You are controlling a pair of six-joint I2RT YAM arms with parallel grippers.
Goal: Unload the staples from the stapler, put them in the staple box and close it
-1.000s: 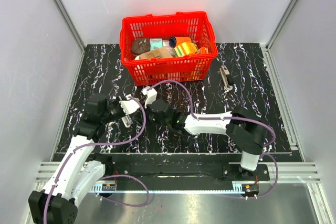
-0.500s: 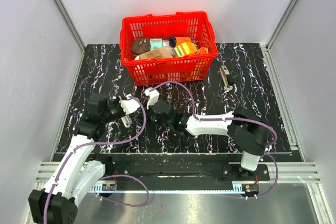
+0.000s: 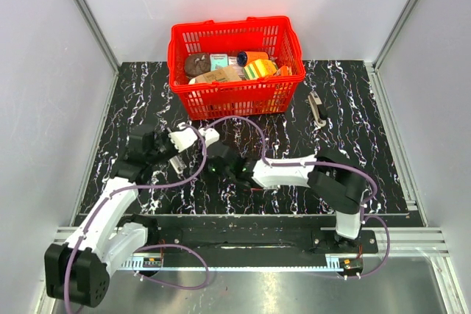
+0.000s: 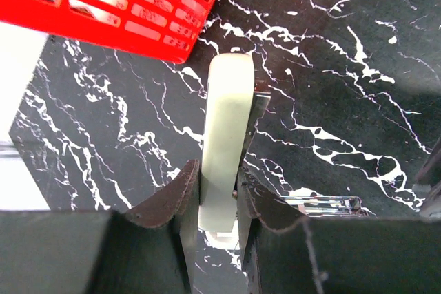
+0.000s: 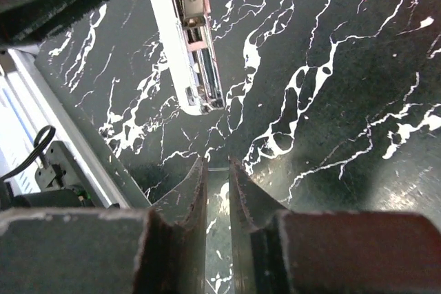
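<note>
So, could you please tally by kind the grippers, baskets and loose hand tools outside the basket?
Grippers: 2, the left gripper and the right gripper
Red basket: 1
Stapler: 1, clamped in the left gripper
Small beige-and-dark tool: 1, lying right of the basket
Total: 5

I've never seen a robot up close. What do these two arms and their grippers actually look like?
The left arm and right arm both have smooth white shells between chunky black joints. A thin purple cable loops along each one. The left gripper and right gripper each have two dark, tapering fingers on a blocky black body.
</note>
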